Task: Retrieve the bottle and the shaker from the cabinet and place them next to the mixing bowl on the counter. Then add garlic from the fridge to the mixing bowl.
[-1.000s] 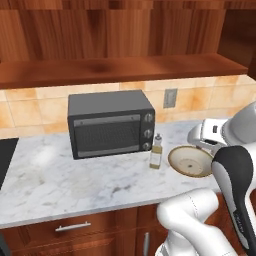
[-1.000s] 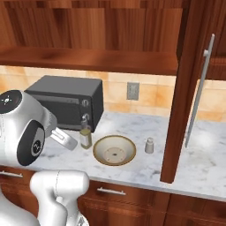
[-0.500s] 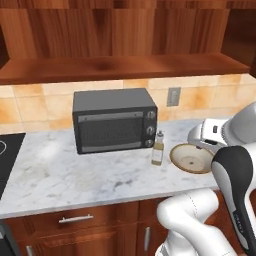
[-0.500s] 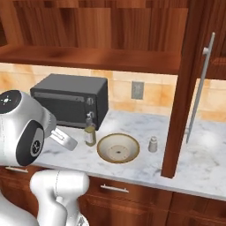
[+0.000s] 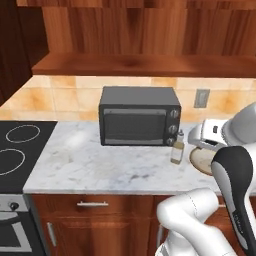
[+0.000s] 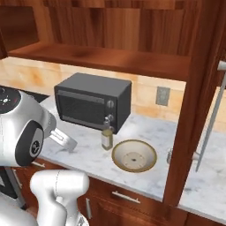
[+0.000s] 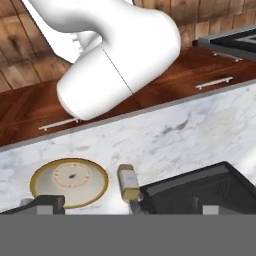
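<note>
The bottle stands upright on the marble counter, just left of the mixing bowl. From the hand view both appear below, the bottle beside the bowl. The grey shaker peeks out right of the bowl, half hidden by the cabinet door. My gripper hangs in the air in front of the counter, open and holding nothing, one fingertip far from the other. The cabinet shelf is bare.
A dark microwave stands behind the bottle. A black stove top lies at the left end of the counter. The open cabinet door with its long handle stands at the right. Wooden drawers run under the counter.
The whole scene has slid to the right in both base views, so the base has turned left. The stove has come into view. Bottle, bowl and shaker stay put on the counter.
</note>
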Controlling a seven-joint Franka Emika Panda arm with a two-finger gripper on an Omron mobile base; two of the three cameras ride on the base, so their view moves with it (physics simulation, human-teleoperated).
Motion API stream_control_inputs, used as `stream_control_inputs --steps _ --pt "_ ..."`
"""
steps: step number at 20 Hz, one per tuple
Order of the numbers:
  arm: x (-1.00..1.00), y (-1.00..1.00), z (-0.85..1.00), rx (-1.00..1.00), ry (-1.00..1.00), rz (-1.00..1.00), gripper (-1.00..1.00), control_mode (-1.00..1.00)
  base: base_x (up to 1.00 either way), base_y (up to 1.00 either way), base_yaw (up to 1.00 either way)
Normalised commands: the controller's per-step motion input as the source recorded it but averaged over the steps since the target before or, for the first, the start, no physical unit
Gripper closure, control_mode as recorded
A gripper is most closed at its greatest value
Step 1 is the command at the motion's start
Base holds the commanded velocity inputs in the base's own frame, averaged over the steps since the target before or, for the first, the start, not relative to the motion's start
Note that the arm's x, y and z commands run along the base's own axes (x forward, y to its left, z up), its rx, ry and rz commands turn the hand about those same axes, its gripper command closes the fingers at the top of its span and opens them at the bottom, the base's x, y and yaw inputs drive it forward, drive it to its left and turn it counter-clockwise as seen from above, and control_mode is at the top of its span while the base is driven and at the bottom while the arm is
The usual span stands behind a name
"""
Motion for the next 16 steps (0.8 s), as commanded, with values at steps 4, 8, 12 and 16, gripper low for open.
stream_control_inputs --steps 4,8,12,16 --pt "0.00 0.00 0.00 0.00 0.00 0.00 -1.00 1.00 -0.19 0.17 0.43" --pt "0.00 0.00 0.00 0.00 0.00 0.00 -1.00 1.00 -0.23 0.19 0.49" --pt "0.00 0.00 0.00 0.00 0.00 0.00 -1.00 1.00 -0.34 0.24 0.49" --pt "0.00 0.00 0.00 0.00 0.00 0.00 -1.00 1.00 -0.46 0.25 0.44"
